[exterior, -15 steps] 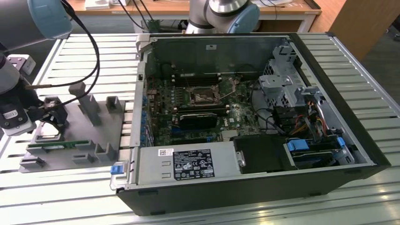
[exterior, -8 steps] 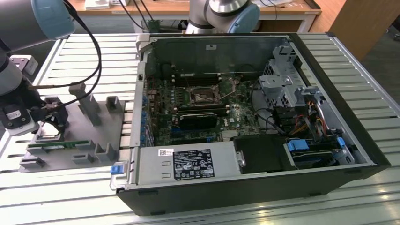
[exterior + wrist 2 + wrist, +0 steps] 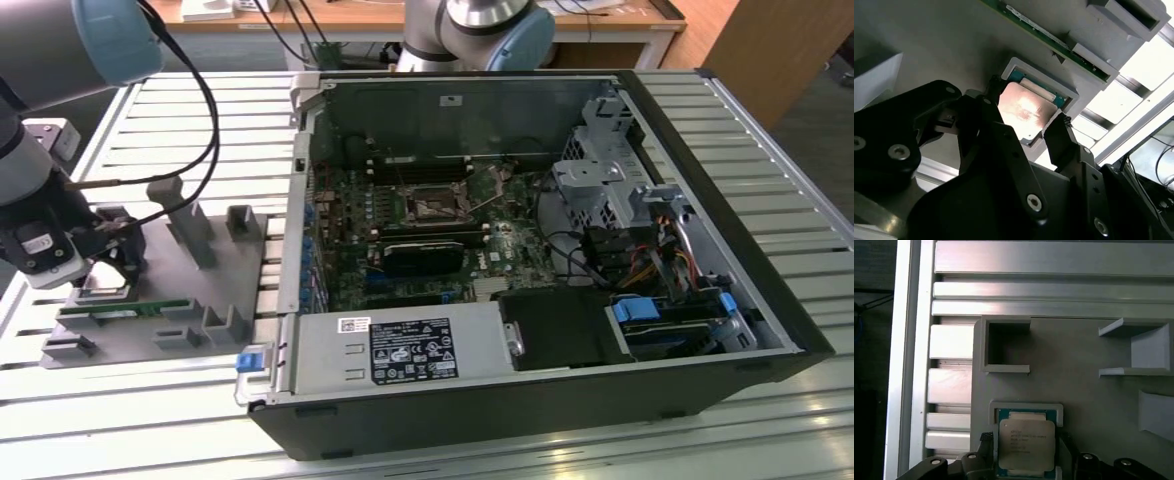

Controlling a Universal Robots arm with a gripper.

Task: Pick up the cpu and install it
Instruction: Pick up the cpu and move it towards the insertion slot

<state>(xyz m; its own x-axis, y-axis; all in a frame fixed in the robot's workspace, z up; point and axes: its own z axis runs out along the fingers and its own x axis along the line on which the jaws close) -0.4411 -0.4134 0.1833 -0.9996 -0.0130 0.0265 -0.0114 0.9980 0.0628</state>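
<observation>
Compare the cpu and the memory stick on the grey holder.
The cpu is square and silver-topped; the memory stick is long, narrow, green. The cpu sits between the fingers; the stick lies outside them. Both rest on the grey holder.

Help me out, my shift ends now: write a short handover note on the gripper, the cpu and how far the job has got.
The gripper is open, low over the grey fixture tray at the exterior view's left, fingers either side of the cpu.
The cpu sits in its holder on the tray, not lifted.
The socket inside the open computer case has no cpu in it.
Done: gripper lined up on the cpu.
Left: the pick-up and the install.
</observation>
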